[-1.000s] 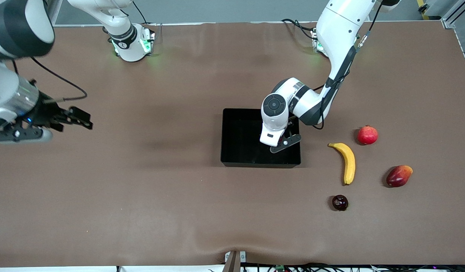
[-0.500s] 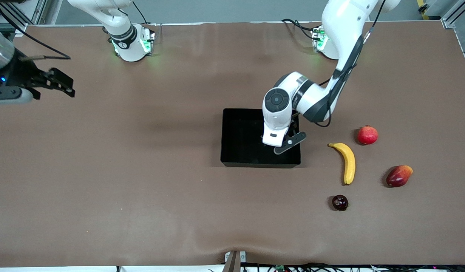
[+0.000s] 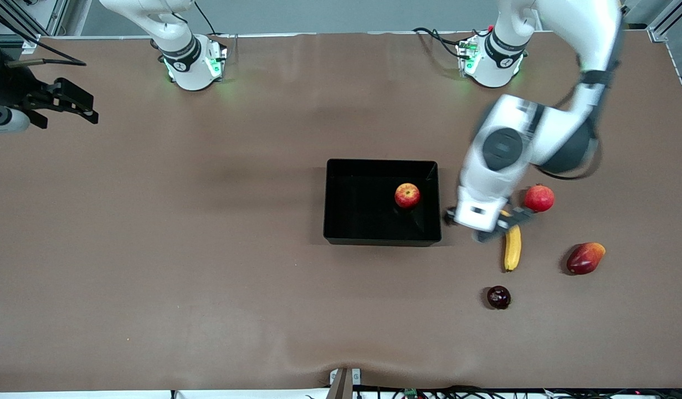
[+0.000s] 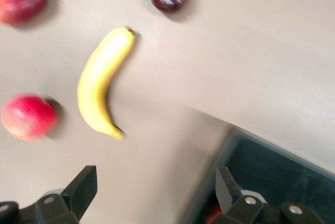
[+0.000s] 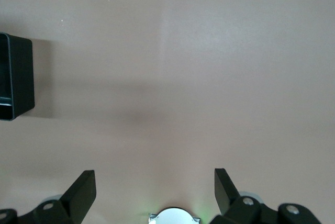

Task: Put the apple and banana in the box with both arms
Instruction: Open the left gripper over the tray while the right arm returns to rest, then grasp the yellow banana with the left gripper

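Note:
The apple lies in the black box, near the wall toward the left arm's end. The banana lies on the table beside the box; its end nearest the robots is covered by my left hand. My left gripper is open and empty, in the air over the table between the box and the banana. The left wrist view shows the whole banana, the box corner and my open left gripper. My right gripper is open and empty, waiting at the right arm's end of the table.
A round red fruit with a crown lies beside the banana, farther from the front camera. An oblong red and orange fruit and a small dark fruit lie nearer. The right wrist view shows bare table and a box edge.
My left gripper let go of the apple in the box and swung out toward the banana. My right gripper drew back toward the robots' side at the table's end.

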